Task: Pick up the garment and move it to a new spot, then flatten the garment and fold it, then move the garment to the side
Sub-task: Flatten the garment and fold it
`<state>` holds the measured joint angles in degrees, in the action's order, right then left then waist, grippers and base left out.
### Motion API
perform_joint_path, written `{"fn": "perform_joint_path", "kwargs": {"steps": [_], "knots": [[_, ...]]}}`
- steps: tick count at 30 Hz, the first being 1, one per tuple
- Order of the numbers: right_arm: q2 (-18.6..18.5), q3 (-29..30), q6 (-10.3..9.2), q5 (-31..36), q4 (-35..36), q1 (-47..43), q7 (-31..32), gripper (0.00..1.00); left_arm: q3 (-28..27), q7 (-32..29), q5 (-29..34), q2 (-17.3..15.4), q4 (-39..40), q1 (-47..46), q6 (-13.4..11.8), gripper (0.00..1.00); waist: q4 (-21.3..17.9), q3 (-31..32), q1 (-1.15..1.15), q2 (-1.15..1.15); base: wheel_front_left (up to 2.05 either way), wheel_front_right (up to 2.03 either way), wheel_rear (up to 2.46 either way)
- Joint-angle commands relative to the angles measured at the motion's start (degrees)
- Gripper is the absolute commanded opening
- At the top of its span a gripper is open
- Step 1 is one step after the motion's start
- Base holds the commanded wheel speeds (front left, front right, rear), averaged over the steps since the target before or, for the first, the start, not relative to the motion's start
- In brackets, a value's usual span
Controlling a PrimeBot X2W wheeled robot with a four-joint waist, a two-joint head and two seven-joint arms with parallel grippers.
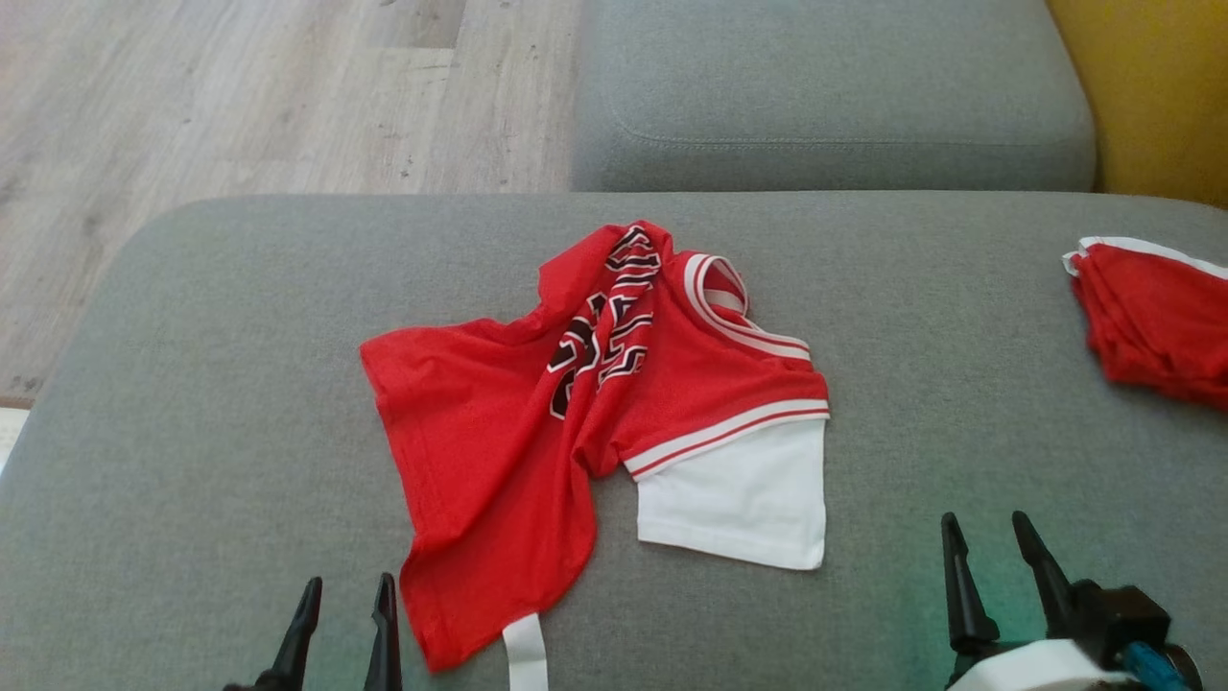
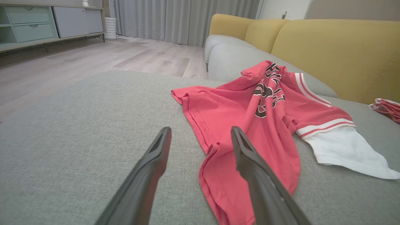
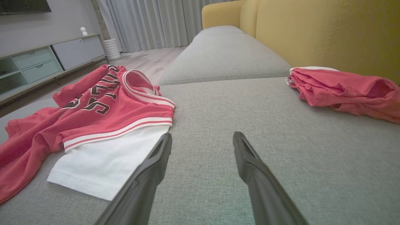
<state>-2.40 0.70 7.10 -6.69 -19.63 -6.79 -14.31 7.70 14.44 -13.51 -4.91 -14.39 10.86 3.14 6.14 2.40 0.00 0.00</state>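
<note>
Nearest you, your left claw [image 1: 348,579] and right claw [image 1: 985,518] are hanging released, gripping nothing. Just beyond, the red garment [image 1: 499,432] is lying crumpled on the grey sofa seat [image 1: 192,384], looking light and limp; you are likely best pinching a hem corner [image 1: 441,633]. Its black-and-white lettering [image 1: 604,336] is folding into creases, unreadable.
</note>
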Motion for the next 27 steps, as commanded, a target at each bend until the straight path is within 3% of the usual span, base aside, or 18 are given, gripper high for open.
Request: {"fn": "perform_joint_path", "kwargs": {"steps": [1,22,27], "knots": [[-0.48,-1.66,0.39,-0.72,1.44,1.29,-0.69,1.0,-2.59,0.55,0.96,0.55,1.36,-2.97,0.67,1.0,-0.51,-0.02,0.0,0.0,0.0,0.0,0.0],[-0.48,-2.18,0.39,-0.68,1.18,0.67,-0.69,1.0,-4.9,0.56,3.53,1.78,-1.02,-4.11,3.57,1.0,-4.13,0.32,0.0,0.0,0.0,0.0,0.0],[-0.48,-3.57,0.39,-5.52,1.43,1.71,-0.69,1.0,-3.51,0.56,5.8,1.78,0.28,-4.29,3.78,1.0,-4.42,0.42,0.0,0.0,0.0,0.0,0.0]]}}
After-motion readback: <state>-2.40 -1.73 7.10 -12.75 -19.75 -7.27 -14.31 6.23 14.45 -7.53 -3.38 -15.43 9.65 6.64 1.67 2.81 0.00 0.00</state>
